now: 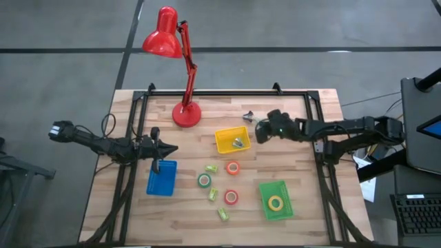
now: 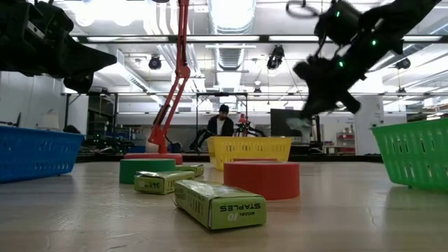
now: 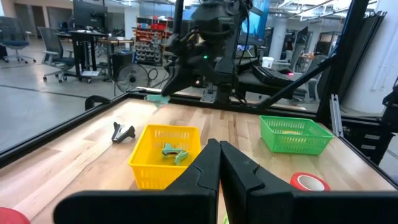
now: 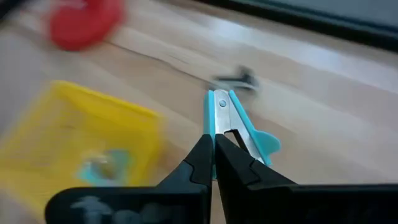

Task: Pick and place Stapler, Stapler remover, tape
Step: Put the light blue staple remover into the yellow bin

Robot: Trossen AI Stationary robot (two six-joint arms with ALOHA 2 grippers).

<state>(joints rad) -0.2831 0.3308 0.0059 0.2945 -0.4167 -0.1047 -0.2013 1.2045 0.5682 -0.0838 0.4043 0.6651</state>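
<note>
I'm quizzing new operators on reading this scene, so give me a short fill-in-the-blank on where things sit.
1. The yellow tape roll lies inside the ____ basket.
2. The right gripper is shut on a ____ staple remover.
3. The left gripper hangs over the ____ basket.
4. The lamp on the table is ____.

Missing words: green; teal; blue; red

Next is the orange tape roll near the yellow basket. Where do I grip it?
From straight above: the orange tape roll lies flat on the table, hole up. Pinch its ring wall, one finger in the core, one outside, on the side away from the staple box.
</note>
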